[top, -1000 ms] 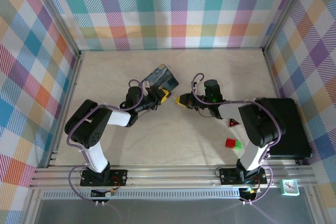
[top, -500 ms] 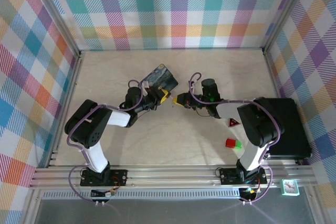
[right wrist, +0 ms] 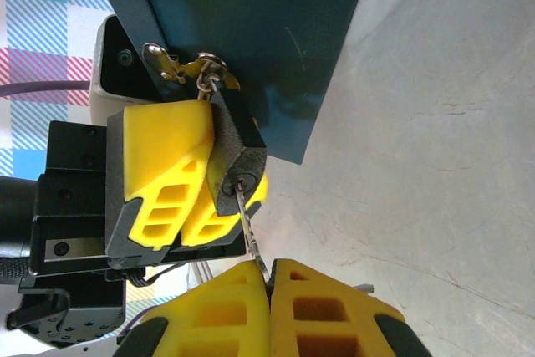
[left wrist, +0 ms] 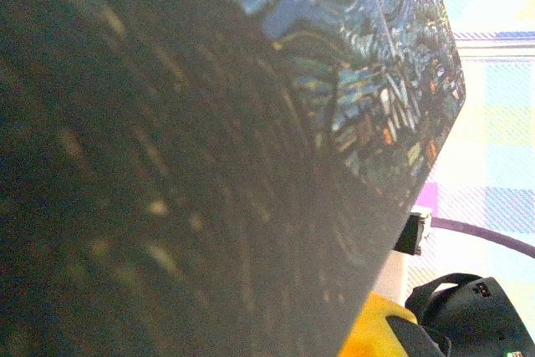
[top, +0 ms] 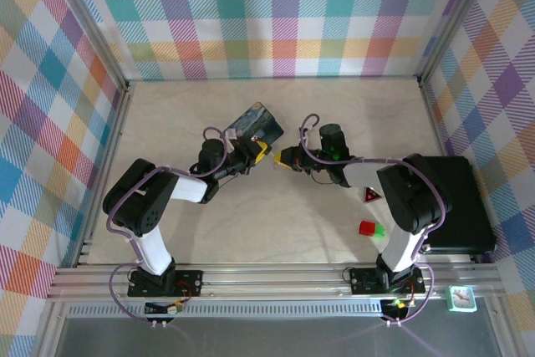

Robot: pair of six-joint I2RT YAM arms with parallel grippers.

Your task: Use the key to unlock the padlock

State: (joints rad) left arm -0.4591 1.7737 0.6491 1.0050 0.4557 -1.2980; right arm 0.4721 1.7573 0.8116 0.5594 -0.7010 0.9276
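Padlock (right wrist: 236,156), boxy matte black, hangs at the edge of the blue painted tin (right wrist: 251,22), clamped between ribbed yellow left fingers (right wrist: 159,148); right fingers (right wrist: 322,307) pinch the thin silvery key (right wrist: 251,232), its tip at the keyhole.

Robot lab test cell, not a home or a shop. Pale table (top: 276,215) boxed in by an aluminium frame (top: 276,277). Bright plaid cloth walls (top: 276,14) hang on three sides as a backdrop. Left arm (top: 142,206) and right arm (top: 410,198) are bolted to the front rail, with their cables exposed.
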